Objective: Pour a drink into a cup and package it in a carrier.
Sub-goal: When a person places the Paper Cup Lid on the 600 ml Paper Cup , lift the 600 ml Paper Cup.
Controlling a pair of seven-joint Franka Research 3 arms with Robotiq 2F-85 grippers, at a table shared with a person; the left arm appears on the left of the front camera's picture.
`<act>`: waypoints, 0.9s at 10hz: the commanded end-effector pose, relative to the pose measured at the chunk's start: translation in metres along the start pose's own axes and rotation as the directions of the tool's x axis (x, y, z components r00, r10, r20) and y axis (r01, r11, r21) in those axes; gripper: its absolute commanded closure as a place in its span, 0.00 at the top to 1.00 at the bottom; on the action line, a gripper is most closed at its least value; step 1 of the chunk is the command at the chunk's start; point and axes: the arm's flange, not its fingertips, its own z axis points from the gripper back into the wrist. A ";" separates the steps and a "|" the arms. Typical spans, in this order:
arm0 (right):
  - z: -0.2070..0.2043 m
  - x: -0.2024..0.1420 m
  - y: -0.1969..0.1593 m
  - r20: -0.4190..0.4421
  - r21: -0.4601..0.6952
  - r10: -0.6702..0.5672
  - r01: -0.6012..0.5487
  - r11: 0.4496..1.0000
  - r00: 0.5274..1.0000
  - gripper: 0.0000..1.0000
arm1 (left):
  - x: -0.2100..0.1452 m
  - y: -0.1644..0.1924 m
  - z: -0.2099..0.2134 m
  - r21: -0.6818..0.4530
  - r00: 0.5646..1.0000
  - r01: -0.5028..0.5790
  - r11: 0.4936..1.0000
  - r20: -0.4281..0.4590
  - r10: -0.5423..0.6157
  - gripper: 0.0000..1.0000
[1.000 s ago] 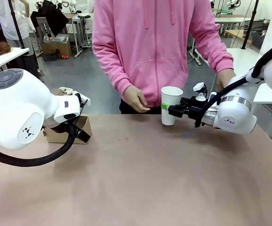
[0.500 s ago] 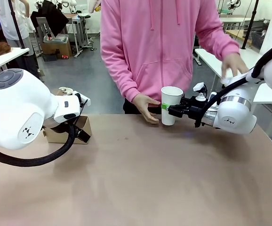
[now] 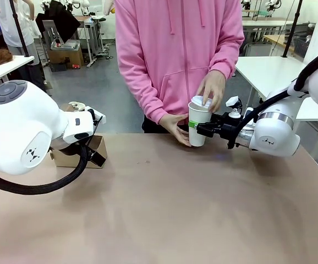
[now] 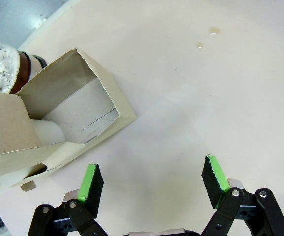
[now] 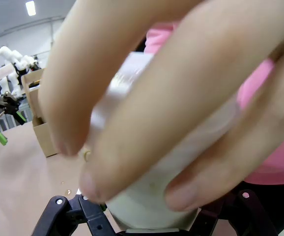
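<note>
The tall white cup [image 3: 197, 125] is held up above the table near its far edge with my right gripper [image 3: 195, 126] shut on its side. A person in a pink hoodie steadies the cup with one hand [image 3: 175, 127] and presses a white lid [image 3: 201, 100] onto its rim with the other. In the right wrist view those fingers [image 5: 181, 98] cover most of the cup [image 5: 147, 201]. My left gripper [image 4: 153, 181] hangs open over bare table beside the brown carrier [image 4: 68, 93], which also sits at the left in the front view [image 3: 76, 157]. Behind the carrier shows the drink [image 4: 9, 71], brown with foam on top.
A white cylinder [image 4: 48, 130] lies inside the carrier. Small drips [image 4: 212, 30] mark the tabletop. My left arm's large white body [image 3: 21, 132] takes up the near left. A white side table [image 3: 269, 69] stands behind on the right.
The person's hand came over from the right side table and now holds a lid on the cup. The other hand moved onto the cup's side. Both arms stayed still.
</note>
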 end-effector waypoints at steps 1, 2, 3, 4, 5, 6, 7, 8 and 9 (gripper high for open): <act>0.000 0.004 0.002 0.003 -0.001 0.003 -0.003 1.000 1.000 0.80 | 0.000 0.000 0.000 -0.002 1.000 -0.001 1.000 0.001 0.001 1.00; 0.000 0.004 0.002 0.003 -0.001 0.003 -0.003 1.000 1.000 0.80 | 0.000 0.000 0.000 -0.002 1.000 -0.001 1.000 0.001 0.001 1.00; 0.000 0.004 0.002 0.003 -0.001 0.003 -0.003 1.000 1.000 0.80 | 0.000 0.000 0.000 -0.002 1.000 -0.001 1.000 0.001 0.001 1.00; 0.000 0.004 0.002 0.003 -0.001 0.003 -0.003 1.000 1.000 0.80 | 0.000 0.000 0.000 -0.002 1.000 -0.001 1.000 0.001 0.001 1.00; 0.000 0.004 0.002 0.003 -0.001 0.003 -0.003 1.000 1.000 0.80 | 0.000 0.000 0.000 -0.002 1.000 -0.001 1.000 0.001 0.001 1.00; 0.000 0.004 0.002 0.003 -0.001 0.003 -0.003 1.000 1.000 0.80 | 0.000 0.000 0.000 -0.002 1.000 -0.001 1.000 0.001 0.001 1.00; 0.000 0.004 0.002 0.003 -0.001 0.003 -0.003 1.000 1.000 0.80 | 0.000 0.000 0.000 -0.002 1.000 -0.001 1.000 0.001 0.001 1.00; 0.000 0.004 0.002 0.003 -0.001 0.003 -0.003 1.000 1.000 0.80 | 0.000 0.000 0.000 -0.002 1.000 -0.001 1.000 0.001 0.001 1.00; 0.000 0.004 0.002 0.003 -0.001 0.003 -0.003 1.000 1.000 0.80 | 0.000 0.000 0.000 -0.002 1.000 -0.001 1.000 0.001 0.001 1.00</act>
